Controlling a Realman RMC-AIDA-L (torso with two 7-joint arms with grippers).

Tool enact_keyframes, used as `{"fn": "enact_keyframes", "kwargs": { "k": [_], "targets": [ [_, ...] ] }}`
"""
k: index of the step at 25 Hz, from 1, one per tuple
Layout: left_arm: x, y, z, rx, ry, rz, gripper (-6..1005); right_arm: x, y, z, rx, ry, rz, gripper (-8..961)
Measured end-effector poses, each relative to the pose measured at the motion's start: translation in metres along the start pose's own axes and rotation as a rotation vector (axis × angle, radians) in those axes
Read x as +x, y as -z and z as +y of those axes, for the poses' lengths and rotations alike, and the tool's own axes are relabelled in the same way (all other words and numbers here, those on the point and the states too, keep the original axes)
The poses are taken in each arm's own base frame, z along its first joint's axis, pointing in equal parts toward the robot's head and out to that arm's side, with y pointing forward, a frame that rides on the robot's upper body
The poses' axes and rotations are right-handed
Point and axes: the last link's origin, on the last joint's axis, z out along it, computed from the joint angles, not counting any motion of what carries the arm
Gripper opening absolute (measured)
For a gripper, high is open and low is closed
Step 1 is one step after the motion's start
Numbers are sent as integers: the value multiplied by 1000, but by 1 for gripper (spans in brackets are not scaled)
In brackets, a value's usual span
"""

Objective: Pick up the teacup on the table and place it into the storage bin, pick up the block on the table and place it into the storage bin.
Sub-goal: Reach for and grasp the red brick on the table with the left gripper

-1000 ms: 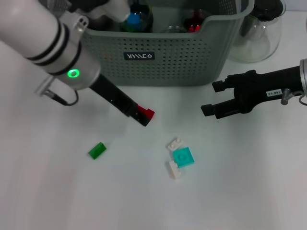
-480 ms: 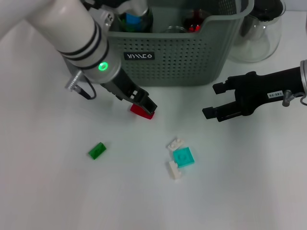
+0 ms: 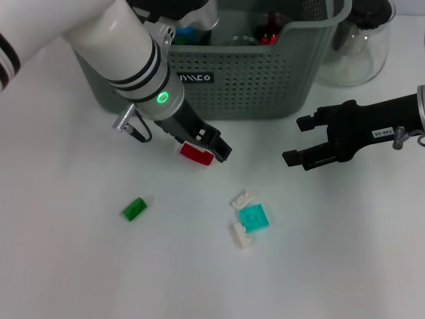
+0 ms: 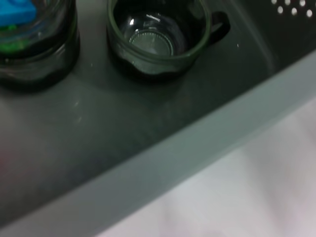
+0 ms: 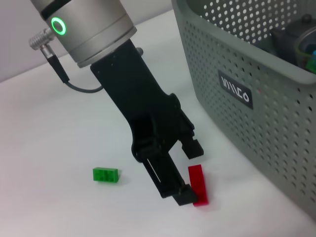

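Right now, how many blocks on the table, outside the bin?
5: red block at the left gripper; green block to its left; teal block between two white blocks. More may be hidden.

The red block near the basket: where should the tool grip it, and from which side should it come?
Grip the red block across its two long side faces, near the middle, coming from straight above. It lies flat and low on the table, so only a top approach fits. The left tool is open right beside it; the basket wall stands close behind.
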Motion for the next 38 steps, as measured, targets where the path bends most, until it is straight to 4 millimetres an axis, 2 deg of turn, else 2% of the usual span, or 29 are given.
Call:
{"fn": "enact_keyframes", "kwargs": {
  "k": [18, 38],
  "targets": [
    [-1, -10, -11, 54, 8, 2, 859, 4, -3, 2, 0, -5, 10, 941],
    [-3, -12, -13, 55, 15, -1, 852, 7, -5, 3, -9, -4, 10, 940]
  ]
}}
